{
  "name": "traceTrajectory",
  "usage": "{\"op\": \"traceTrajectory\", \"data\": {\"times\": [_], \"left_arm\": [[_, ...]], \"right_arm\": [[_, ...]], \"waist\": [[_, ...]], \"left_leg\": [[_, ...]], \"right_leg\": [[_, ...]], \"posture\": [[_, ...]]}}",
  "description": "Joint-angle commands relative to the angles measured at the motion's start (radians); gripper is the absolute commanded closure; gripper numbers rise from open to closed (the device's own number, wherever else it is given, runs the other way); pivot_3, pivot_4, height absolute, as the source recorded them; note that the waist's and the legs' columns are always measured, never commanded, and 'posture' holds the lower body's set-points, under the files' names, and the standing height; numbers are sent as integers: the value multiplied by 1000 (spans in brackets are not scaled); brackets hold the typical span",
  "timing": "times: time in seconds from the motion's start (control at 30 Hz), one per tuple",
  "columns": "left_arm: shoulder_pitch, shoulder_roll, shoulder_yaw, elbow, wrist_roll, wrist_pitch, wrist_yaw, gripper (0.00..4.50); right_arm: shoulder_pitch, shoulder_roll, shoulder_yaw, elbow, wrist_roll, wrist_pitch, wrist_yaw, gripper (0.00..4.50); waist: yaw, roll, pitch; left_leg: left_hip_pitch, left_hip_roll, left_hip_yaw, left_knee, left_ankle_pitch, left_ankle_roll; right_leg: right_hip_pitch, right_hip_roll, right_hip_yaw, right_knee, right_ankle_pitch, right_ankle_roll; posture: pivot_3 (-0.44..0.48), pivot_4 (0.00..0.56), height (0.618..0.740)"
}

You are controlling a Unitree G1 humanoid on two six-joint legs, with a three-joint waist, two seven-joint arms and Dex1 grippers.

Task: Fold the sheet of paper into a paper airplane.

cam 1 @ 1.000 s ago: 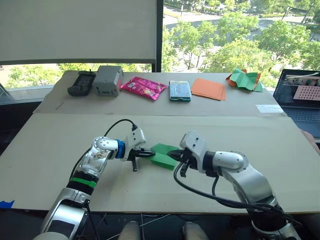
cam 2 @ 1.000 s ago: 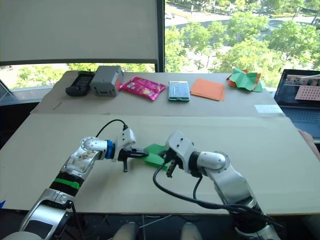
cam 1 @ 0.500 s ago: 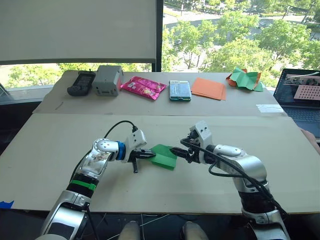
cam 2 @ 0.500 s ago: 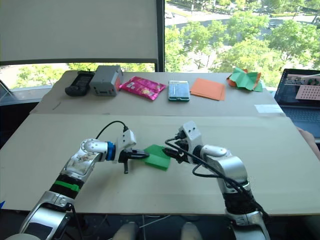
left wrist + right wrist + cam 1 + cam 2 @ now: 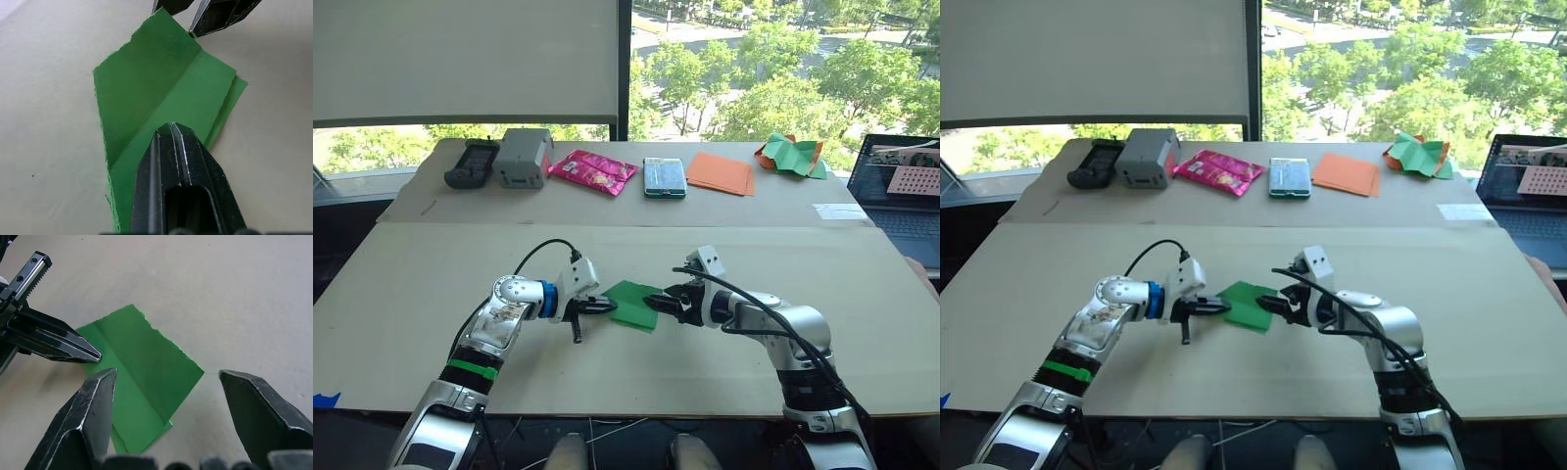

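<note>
1. Lying flat near the middle of the pale table point(image 5: 431, 284), the sheet of paper point(image 5: 631, 304) is folded into a squarish green piece with a crease across it and one ragged edge.
2. The left gripper point(image 5: 172, 128) has its fingers pressed together, pinning one edge of the paper; part of that edge is hidden beneath them.
3. The right gripper point(image 5: 161, 382) has its fingers spread wide apart, just beside the opposite edge.
4. A laptop point(image 5: 901, 191) is cut off at the right.
5. Along the far side lie a black device point(image 5: 473, 163), grey box point(image 5: 525, 157), pink packet point(image 5: 593, 171), orange sheets point(image 5: 722, 173) and a crumpled paper heap point(image 5: 793, 155), with a window and trees behind.
</note>
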Motion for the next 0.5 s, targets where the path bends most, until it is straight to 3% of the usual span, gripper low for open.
{"op": "traceTrajectory", "data": {"times": [0.03,0.23,0.33,0.5], "left_arm": [[-1,13,15,-43,-23,11,9,4500],[-1,18,11,-44,-30,16,17,4500],[1,22,10,-47,-33,17,16,4500],[1,25,9,-45,-34,16,16,4500]], "right_arm": [[-4,23,-36,7,46,1,-7,806],[-6,30,-31,31,59,-12,-11,806],[-5,33,-29,30,64,-20,-14,1603],[4,33,-16,26,56,-45,-21,3362]], "waist": [[0,0,0],[1,0,0],[0,0,0],[0,0,0]], "left_leg": [[0,0,0,0,0,0],[0,0,0,0,0,0],[0,0,0,0,0,0],[0,0,0,0,0,0]], "right_leg": [[0,0,0,0,0,0],[0,0,0,0,0,0],[0,0,0,0,0,0],[0,0,0,0,0,0]], "posture": [[0,150,706],[0,150,706],[0,150,706],[0,150,706]]}}
